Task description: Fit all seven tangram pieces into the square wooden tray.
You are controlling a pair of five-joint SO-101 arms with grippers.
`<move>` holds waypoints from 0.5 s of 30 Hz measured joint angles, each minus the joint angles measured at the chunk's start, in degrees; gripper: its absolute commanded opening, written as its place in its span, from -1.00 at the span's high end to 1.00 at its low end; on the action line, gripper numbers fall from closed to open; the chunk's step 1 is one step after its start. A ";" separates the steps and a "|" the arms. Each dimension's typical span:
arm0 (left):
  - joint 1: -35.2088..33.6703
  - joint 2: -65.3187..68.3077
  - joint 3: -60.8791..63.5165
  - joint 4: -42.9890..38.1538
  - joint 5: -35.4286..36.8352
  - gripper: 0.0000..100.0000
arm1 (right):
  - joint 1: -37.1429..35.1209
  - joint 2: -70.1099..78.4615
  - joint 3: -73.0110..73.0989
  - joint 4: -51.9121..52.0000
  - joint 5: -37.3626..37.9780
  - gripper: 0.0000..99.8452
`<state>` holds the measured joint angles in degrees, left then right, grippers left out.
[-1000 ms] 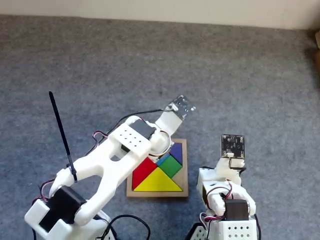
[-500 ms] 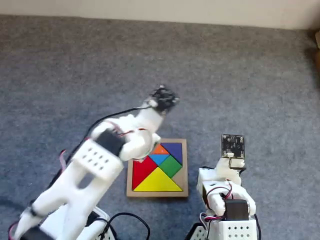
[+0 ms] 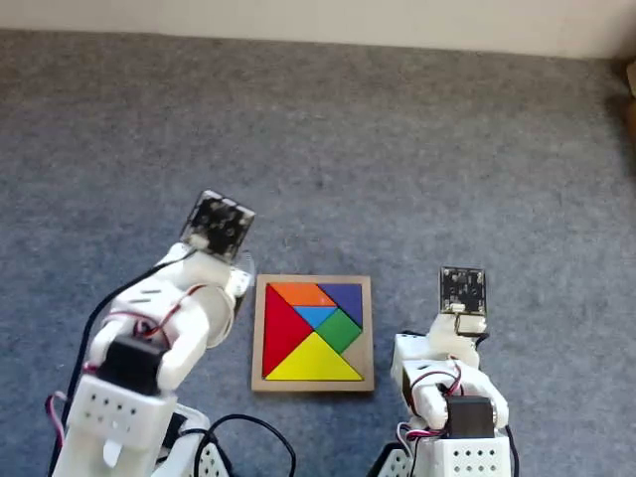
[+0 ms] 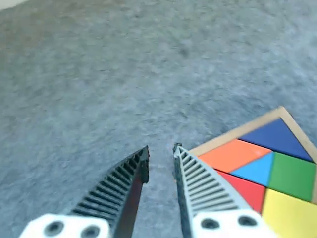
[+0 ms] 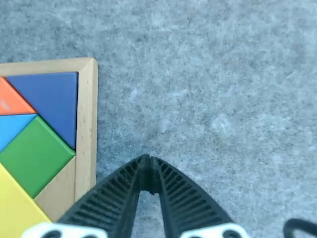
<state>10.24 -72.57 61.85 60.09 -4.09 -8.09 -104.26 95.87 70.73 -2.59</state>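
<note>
High view: square wooden tray (image 3: 370, 298) flat on grey carpet (image 3: 417, 149), coloured pieces (image 3: 313, 363) seated inside, one bare triangular gap (image 3: 356, 354) beside the green square piece (image 3: 340, 331). Left wrist view: left gripper (image 4: 161, 148) slightly parted, holding nothing, near the tray's corner. Right wrist view: right gripper (image 5: 148, 159) pinched shut on nothing, tips off the tray's rim, over carpet. Likely risk: nudging the rim, popping seated pieces loose. No obstacle over the gap.
</note>
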 measured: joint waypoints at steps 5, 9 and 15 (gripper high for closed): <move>-3.43 -7.03 4.48 0.09 0.00 0.99 | 0.00 0.00 0.00 0.00 0.00 0.99; -5.80 -11.87 7.38 0.09 0.00 0.99 | 0.00 0.00 0.00 0.00 0.00 0.99; -9.05 -20.57 12.75 1.14 -0.09 0.99 | 0.00 0.00 0.00 0.00 0.00 0.99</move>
<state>1.19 -93.14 74.59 61.23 -4.18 -8.09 -104.26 95.87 70.73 -2.59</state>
